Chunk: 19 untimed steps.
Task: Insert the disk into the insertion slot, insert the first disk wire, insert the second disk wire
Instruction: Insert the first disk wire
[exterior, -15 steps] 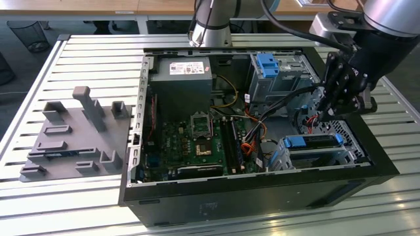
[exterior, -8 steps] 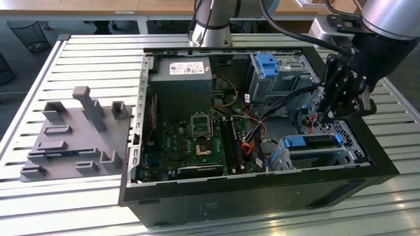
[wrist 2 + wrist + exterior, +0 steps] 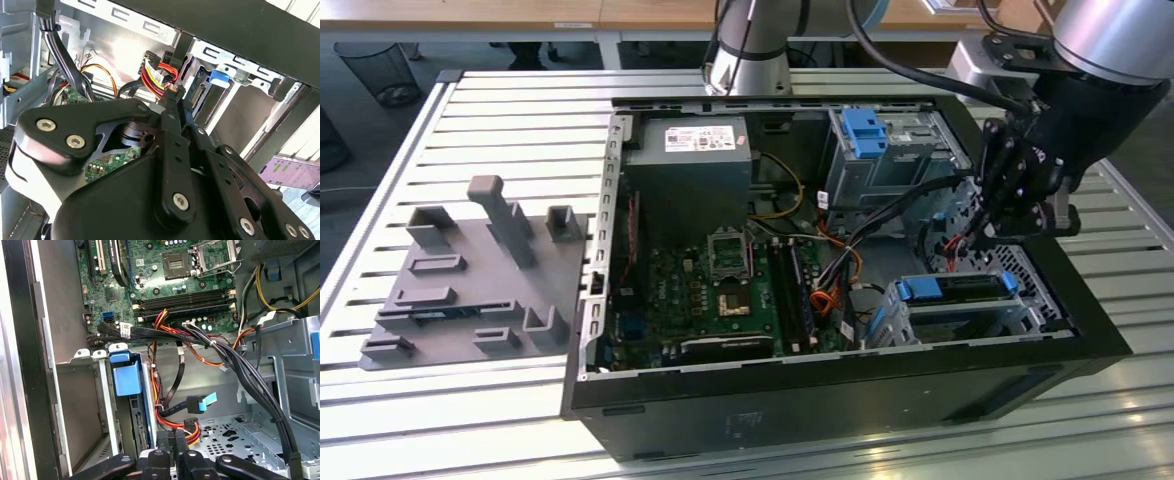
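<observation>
The disk point(image 3: 961, 288), in its bright blue carrier point(image 3: 127, 380), sits inside the insertion slot point(image 3: 914, 322), the perforated silver cage at the exterior view's right of the open computer case. My gripper point(image 3: 983, 235) hangs just above the far end of that cage. Its fingers point(image 3: 163, 442) are shut on the black plug of a red, yellow and black disk wire point(image 3: 191, 426), close behind the disk's end. In the second wrist view the same wire bundle point(image 3: 159, 75) runs off from the gripper point(image 3: 176, 95). A second black wire with a blue plug point(image 3: 202, 403) lies loose beside it.
A taller grey bay with a blue latch point(image 3: 861, 130) stands behind the cage. Black cable bundles point(image 3: 235, 365) cross over the motherboard point(image 3: 720, 290). The power supply point(image 3: 687, 165) sits at the back. A grey fixture plate point(image 3: 467, 280) lies on the slatted table at the exterior view's left.
</observation>
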### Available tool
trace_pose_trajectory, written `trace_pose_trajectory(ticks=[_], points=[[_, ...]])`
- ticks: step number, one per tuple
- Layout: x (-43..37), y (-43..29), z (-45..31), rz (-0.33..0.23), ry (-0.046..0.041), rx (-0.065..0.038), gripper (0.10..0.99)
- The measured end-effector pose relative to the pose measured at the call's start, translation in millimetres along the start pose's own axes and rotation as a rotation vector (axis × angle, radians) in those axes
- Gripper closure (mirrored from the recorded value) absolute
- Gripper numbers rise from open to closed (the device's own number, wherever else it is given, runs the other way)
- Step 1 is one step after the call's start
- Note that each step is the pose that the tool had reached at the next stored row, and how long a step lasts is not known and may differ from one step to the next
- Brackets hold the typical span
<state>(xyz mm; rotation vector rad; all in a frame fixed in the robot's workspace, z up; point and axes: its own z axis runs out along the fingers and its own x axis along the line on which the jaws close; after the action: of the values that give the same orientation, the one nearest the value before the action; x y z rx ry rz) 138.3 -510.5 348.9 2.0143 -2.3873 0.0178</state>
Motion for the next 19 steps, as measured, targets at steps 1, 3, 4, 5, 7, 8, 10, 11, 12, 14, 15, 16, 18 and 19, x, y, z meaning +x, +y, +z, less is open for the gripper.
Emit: trace_pose_trajectory(ticks=[1,3,4,5,7,8,10,11,12,14,15,16,18,19], points=[[0.0,0.0,0.0,-0.014,0.0001,0.0,0.922],[-0.1,-0.1,0.2,-0.05,0.0001,0.001,0.922],[-0.1,-0.1,0.3,-0.068,0.0001,0.001,0.922],[-0.1,-0.1,0.4,-0.086,0.0001,0.002,0.922],[0.1,-0.1,0.6,-0.117,0.0,0.002,0.922],[0.5,-0.1,0.7,-0.124,0.0,0.003,0.922],[1.7,-0.1,0.6,-0.131,0.0002,0.004,0.922],[3.7,0.0,0.7,-0.136,-0.0001,0.006,0.922],[5.2,0.0,0.8,-0.139,-0.0003,0.007,0.922],[7.5,0.1,0.9,-0.144,-0.0004,0.01,0.922],[8.4,0.2,1.0,-0.146,-0.0005,0.011,0.922],[9.0,0.2,1.0,-0.148,-0.0006,0.011,0.922],[9.8,1.3,1.3,-0.152,-0.0007,0.012,0.922],[10.3,1.7,1.7,-0.152,-0.0008,0.012,0.922]])
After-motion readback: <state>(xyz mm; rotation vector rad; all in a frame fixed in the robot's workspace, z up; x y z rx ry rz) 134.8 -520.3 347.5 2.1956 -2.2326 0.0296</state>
